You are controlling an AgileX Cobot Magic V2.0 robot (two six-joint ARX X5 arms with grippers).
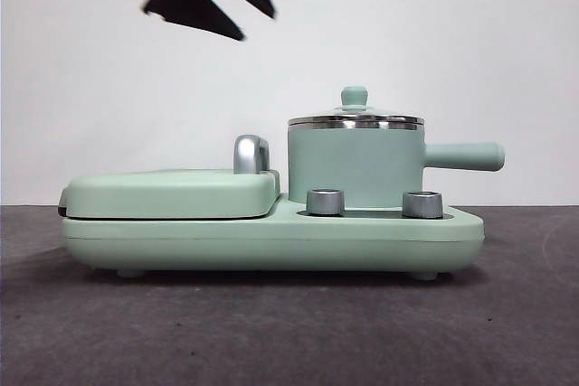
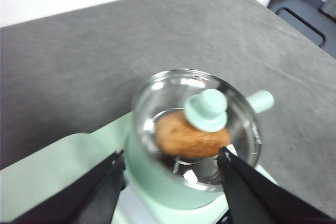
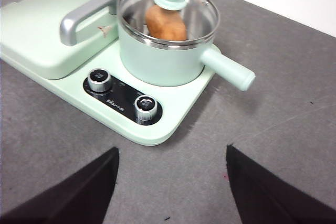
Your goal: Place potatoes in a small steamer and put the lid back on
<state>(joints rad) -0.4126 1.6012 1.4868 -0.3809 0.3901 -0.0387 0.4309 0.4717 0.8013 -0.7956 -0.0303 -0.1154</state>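
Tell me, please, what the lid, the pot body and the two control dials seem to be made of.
The lid: clear glass, since the potato shows through it, with a shiny metal-looking rim and a matte mint-green knob, likely plastic.
The pot: smooth matte mint-green outside, coated metal or plastic, I cannot tell which; its inner wall reflects like steel.
The dials: silvery and glossy, chrome-look, perhaps plated plastic.

Steamer pot (image 1: 355,167) mint green, rim shiny steel, side handle same green. Lid (image 3: 168,11) clear glass, steel edge, knob (image 2: 206,109) mint green. Potato (image 3: 166,23) orange-brown, skin fairly smooth. Griddle (image 1: 172,194) pale mint green, its handle (image 3: 84,17) chrome silver. Two dials (image 3: 146,105) silver, on black panel. Bench (image 1: 289,332) dark grey, faintly mottled. Wall (image 1: 434,33) white. Both hands black: left hand (image 2: 170,182), right hand (image 3: 170,187).
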